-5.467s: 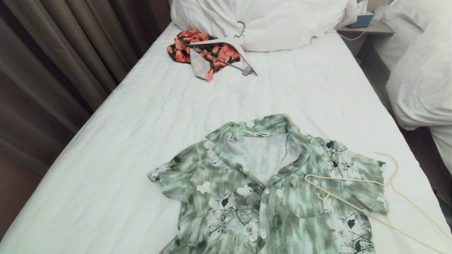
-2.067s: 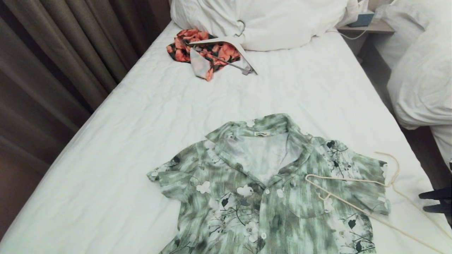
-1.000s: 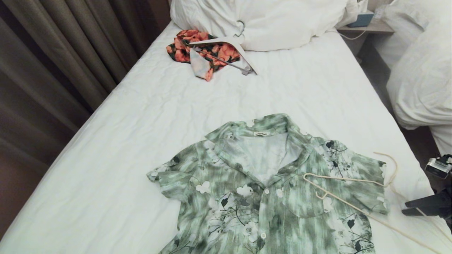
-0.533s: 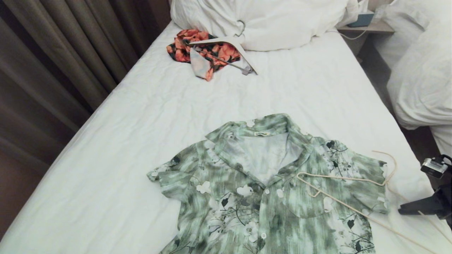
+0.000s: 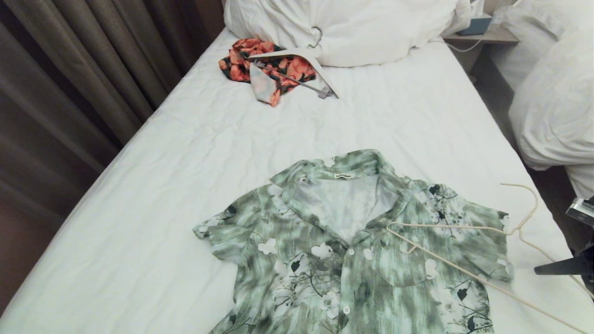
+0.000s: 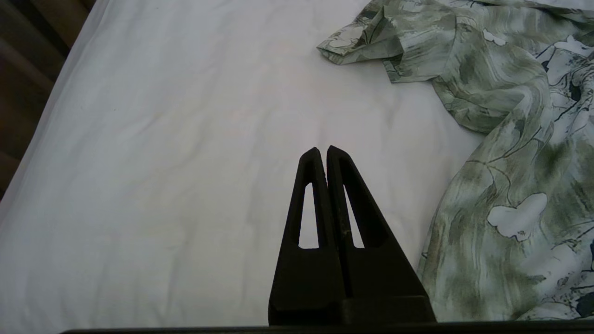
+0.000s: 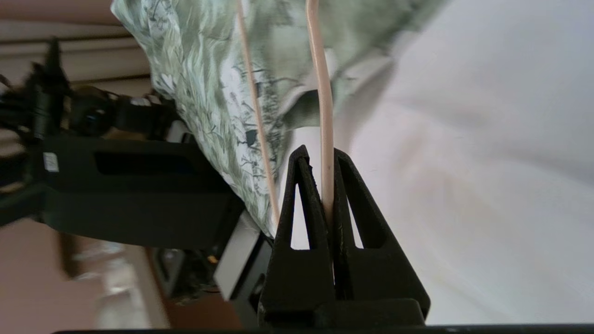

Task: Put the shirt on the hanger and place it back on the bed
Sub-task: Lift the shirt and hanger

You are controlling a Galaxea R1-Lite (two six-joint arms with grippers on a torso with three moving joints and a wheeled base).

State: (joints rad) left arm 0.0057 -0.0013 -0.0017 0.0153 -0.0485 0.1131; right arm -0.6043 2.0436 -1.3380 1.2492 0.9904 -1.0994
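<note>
Since half a second ago my right gripper [image 7: 320, 155] has clamped onto the hanger [image 5: 464, 227] and the hook end has lifted: its curved hook now stands higher over the sheet than it did, and the thin frame has slid a little across the shirt [image 5: 352, 250]. In the head view my right gripper [image 5: 540, 270] comes in at about 4 o'clock, at the bed's right edge, and my fingers are clenched on one cream wire of the hanger; the right wrist view shows that wire pinched between both black fingers, with the second wire running free beside them. The hanger's far tip still lies on the shirt's chest, near the collar opening. The shirt lies flat, collar toward 12 o'clock, on the bed [image 5: 185, 185] at about 6 o'clock in the head view. My left gripper [image 6: 322, 150] hangs idle over bare sheet beside the shirt's sleeve, fingers pressed together on nothing. At 11 o'clock an orange floral garment [image 5: 246, 62] and a broad white hanger [image 5: 297, 53] lie below the pillow [image 5: 362, 28].
</note>
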